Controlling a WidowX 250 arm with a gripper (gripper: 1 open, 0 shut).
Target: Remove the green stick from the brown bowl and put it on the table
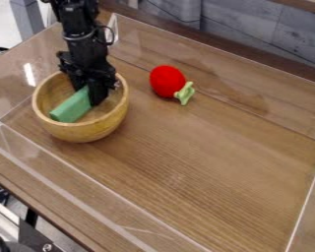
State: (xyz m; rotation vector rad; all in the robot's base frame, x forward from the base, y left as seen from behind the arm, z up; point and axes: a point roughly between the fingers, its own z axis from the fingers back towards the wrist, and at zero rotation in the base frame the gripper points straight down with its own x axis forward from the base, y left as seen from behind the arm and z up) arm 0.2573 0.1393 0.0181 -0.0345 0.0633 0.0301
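The brown bowl (82,125) sits at the left of the wooden table (213,167). Inside it lies the green stick (74,105), slanting from lower left up to the right. My black gripper (94,92) reaches straight down into the bowl, its fingers closed around the stick's upper right end. The stick's lower end still rests in the bowl. The fingertips are partly hidden by the stick and the bowl's rim.
A red tomato-like toy (168,80) with a green stem lies just right of the bowl. Clear plastic walls (29,162) ring the table on all sides.
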